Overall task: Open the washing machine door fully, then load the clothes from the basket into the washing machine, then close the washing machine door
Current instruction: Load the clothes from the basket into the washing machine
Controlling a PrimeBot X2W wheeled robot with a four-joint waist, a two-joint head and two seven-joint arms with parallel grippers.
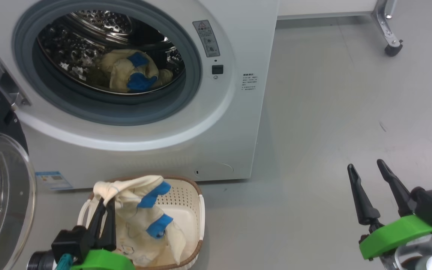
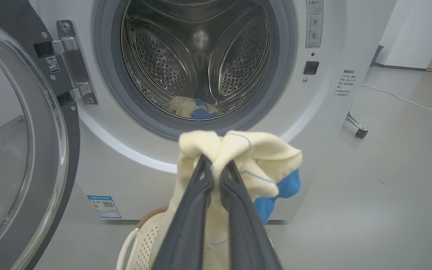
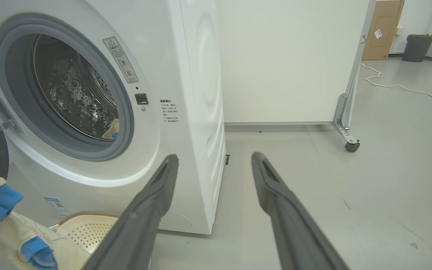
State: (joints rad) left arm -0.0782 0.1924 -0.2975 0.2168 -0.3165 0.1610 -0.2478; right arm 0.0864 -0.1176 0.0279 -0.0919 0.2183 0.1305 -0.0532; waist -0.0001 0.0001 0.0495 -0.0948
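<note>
The white washing machine (image 1: 171, 146) stands with its round door (image 1: 2, 195) swung open to the left, clear glass bowl facing me. One pale-yellow garment with blue cuffs (image 1: 133, 71) lies in the steel drum. My left gripper (image 1: 102, 204) is shut on a second pale-yellow garment (image 1: 141, 217), lifted above the cream basket (image 1: 195, 225) that sits on the floor before the machine. In the left wrist view that gripper (image 2: 216, 163) pinches the cloth (image 2: 238, 157) below the drum opening. My right gripper (image 1: 366, 167) hangs open over bare floor at the right, nothing between its fingers.
Grey floor stretches to the right of the machine. A white panel on a castor foot (image 1: 392, 48) stands at the back right. In the right wrist view a white cable (image 3: 399, 86) trails on the floor and a dark bin (image 3: 418, 47) stands far off.
</note>
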